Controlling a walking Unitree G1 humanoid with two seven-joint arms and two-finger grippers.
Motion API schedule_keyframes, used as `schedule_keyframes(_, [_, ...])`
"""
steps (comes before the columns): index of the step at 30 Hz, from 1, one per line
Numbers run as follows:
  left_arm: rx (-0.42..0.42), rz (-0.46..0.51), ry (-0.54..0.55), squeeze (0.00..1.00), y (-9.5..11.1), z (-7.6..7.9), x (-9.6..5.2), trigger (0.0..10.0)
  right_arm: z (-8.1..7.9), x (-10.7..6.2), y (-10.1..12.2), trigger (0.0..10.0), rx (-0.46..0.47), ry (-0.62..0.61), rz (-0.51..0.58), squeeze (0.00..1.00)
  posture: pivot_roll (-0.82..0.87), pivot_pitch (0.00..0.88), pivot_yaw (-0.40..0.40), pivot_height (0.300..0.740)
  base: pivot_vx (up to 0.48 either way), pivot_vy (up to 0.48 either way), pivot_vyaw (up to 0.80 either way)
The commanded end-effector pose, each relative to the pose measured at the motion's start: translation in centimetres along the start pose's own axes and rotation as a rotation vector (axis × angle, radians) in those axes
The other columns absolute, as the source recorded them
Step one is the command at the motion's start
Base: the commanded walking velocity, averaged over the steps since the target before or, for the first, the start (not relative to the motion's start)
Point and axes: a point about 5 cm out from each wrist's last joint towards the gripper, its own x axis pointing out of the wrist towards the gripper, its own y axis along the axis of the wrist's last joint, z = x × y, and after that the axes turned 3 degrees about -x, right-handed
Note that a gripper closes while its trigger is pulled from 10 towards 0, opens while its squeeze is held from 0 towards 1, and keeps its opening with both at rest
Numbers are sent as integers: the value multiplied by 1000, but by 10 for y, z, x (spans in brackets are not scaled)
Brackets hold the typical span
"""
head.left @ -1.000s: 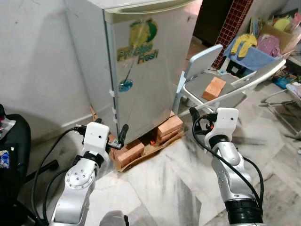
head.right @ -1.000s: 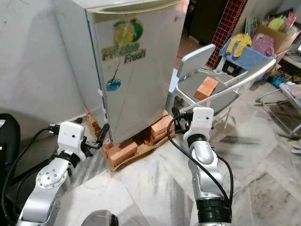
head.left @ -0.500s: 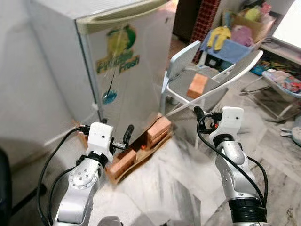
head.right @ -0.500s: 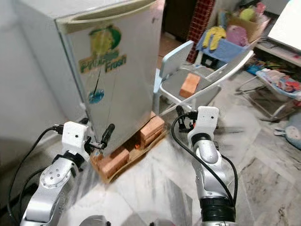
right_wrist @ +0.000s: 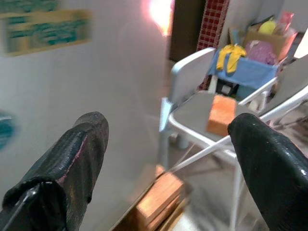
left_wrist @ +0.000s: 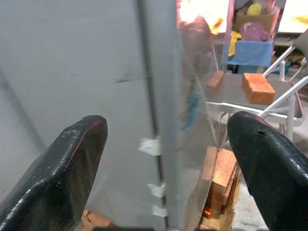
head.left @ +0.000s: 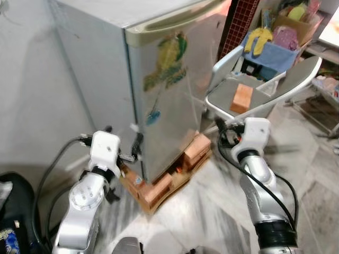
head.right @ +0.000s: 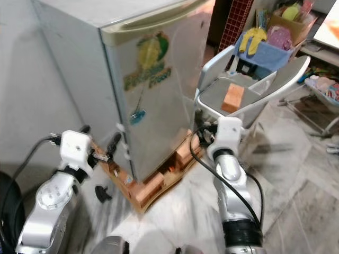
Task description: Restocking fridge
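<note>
The silver fridge (head.left: pixel 169 100) stands with its door shut, a fruit sticker on the front, raised on orange bricks (head.left: pixel 197 150). My left gripper (head.left: pixel 136 148) is held low beside the fridge's front left corner, open with nothing in it; in the left wrist view its fingers (left_wrist: pixel 72 163) stand wide apart on either side of that corner edge. My right gripper (head.left: pixel 221 128) is open too, low by the fridge's right side, in front of a grey folding chair (head.left: pixel 229 61). Between its fingertips (right_wrist: pixel 269 163) the right wrist view shows the fridge door and the chair.
An orange brick (head.left: pixel 242 97) lies on the chair seat. Behind the chair are a blue cloth (head.left: pixel 271 52) and a box of coloured clutter. A black chair (head.left: pixel 11 211) sits at the near left. A white wall runs behind the fridge. Marble floor lies in front.
The camera has swung, so the fridge's left side now faces me more. Both arms keep their raised pose. The left gripper sits closer to the fridge's corner.
</note>
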Motion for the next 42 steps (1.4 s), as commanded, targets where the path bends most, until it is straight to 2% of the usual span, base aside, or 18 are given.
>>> schedule_keyframes(1, [3, 14, 3, 0, 4, 1, -2, 10000, -5, 1, 2, 10000, 7, 11, 4, 0, 149, 0, -85, 740, 0, 0, -800])
schedule_keyframes(10, [11, 6, 40, 0, 2, -2, -4, 10000, -4, -3, 0, 10000, 3, 3, -7, 0, 155, 10, -99, 740, 0, 0, -592])
schedule_keyframes(18, [-10, 29, -7, 0, 9, -3, 1, 10000, -5, -3, 2, 10000, 10, 1, -7, 0, 135, 28, -84, 740, 0, 0, 0])
schedule_keyframes(25, [-16, 43, -35, 0, 12, -1, 5, 10000, -10, 0, 10, 10000, 13, 10, 19, 0, 118, 28, -72, 740, 271, 0, -688])
schedule_keyframes(30, [-18, 44, -29, 0, 12, -1, 6, 10000, -8, -1, 8, 10000, 8, 8, 15, 0, 123, 30, -74, 740, 316, 0, 0])
schedule_keyframes(42, [-15, 33, 5, 0, 10, -4, 1, 10000, -3, -8, 4, 10000, 7, -16, -19, 0, 117, 29, -69, 740, 0, 0, -46])
